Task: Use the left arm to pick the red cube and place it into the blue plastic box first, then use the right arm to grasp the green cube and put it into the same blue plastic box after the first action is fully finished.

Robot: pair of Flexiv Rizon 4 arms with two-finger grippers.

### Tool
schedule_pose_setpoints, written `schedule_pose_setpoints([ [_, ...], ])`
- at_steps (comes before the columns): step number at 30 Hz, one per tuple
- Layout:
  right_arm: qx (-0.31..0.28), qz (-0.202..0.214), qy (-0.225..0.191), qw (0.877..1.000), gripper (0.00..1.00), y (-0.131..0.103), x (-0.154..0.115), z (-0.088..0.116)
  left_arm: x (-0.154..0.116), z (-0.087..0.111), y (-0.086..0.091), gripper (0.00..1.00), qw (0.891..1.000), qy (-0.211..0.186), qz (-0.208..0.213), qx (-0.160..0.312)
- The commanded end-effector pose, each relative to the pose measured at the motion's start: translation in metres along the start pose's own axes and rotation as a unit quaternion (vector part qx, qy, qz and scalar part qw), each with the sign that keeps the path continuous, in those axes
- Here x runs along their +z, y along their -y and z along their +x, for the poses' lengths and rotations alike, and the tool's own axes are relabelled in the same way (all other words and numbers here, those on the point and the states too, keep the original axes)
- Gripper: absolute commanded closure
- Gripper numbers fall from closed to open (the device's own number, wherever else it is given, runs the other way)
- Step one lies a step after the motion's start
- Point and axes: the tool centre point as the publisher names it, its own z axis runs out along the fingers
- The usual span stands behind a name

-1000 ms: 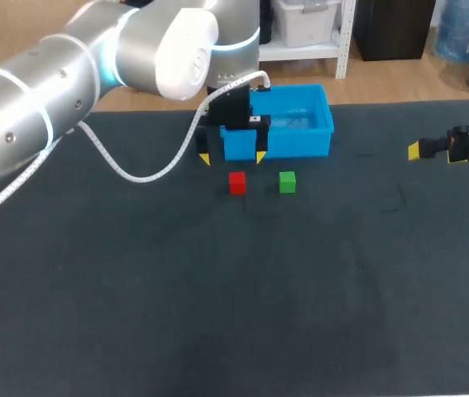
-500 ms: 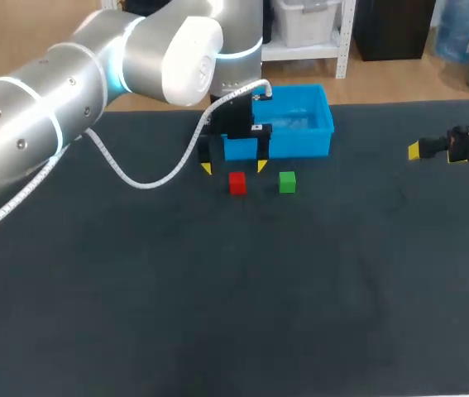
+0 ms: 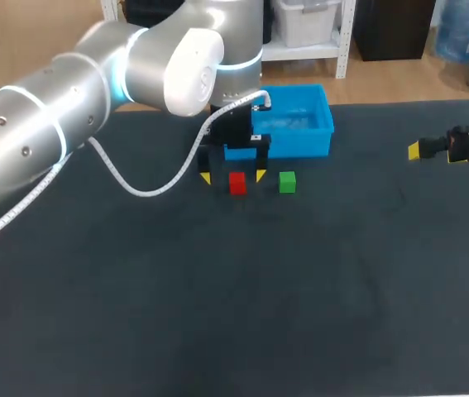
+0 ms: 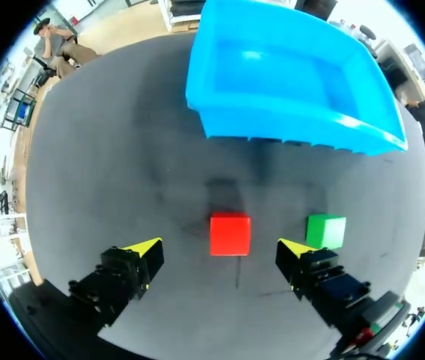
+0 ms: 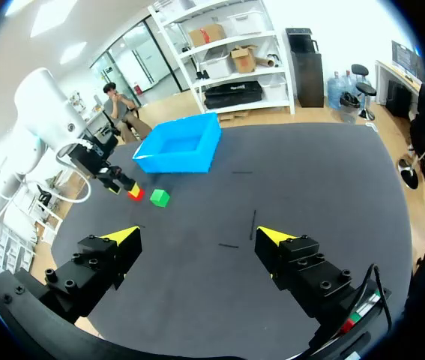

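On the dark tabletop [image 3: 217, 314], the silver left arm [image 3: 93, 83] extends from the left side to the far middle. The blue plastic box [image 3: 300, 136] sits at the far edge, just beyond that arm's wrist. The left end effector [image 4: 219, 251] hangs low in front of the box's near wall with its fingers spread wide apart. The right end effector [image 5: 197, 236] is well off to the right, also with its fingers apart and nothing between them. The red cube [image 4: 230, 233] rests on the tabletop just near of the box, in the gap between the left fingers, with neither tip touching it. The green cube [image 4: 325, 230] lies just right of the red one, outside the right-hand finger.
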Motion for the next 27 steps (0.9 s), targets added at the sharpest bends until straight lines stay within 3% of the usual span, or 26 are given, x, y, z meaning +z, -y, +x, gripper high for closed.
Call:
schedule_pose_setpoints([
  [1, 0.000, -0.001, 0.000, 1.000, 0.00, 0.000, 0.000, 0.000, 0.005, -0.004, 0.002, 0.00, 1.000, -0.002, 0.000, -0.002],
  [27, 0.000, -0.001, 0.000, 1.000, 0.00, 0.000, 0.000, 0.000, 0.021, -0.020, 0.004, 0.00, 1.000, -0.012, 0.002, 0.004],
])
